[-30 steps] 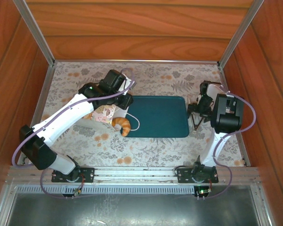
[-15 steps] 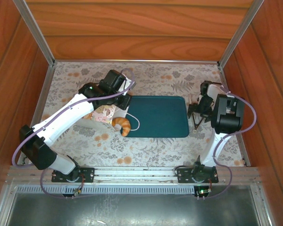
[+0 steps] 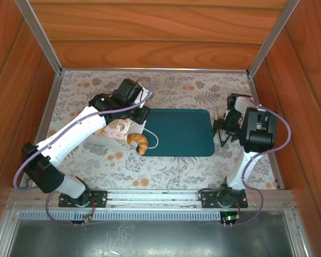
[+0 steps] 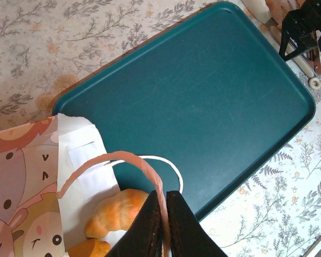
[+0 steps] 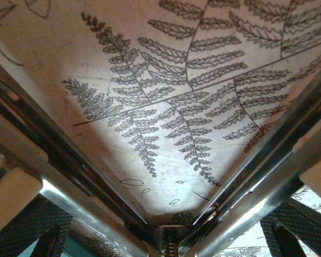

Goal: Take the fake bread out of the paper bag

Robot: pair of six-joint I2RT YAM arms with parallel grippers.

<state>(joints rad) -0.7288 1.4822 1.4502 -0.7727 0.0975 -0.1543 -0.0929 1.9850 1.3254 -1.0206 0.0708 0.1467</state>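
The paper bag lies on its side left of the teal tray, its mouth toward the tray. A golden croissant of fake bread sticks out of that mouth. In the left wrist view the croissant rests on the bag's white inside, with another brown piece at the bottom edge. My left gripper is shut on one cord handle, which arches up from the bag. The other handle lies on the tray. My right gripper hangs open right of the tray, a pair of tongs between its fingers.
The flat teal tray lies in the middle of the flowered tablecloth. Wooden walls and metal posts close in the table on three sides. The right wrist view looks close at fern-printed cloth.
My left jaws have closed on the bag's handle. My right gripper has shifted slightly beside the tray. The bag and croissant lie as before.
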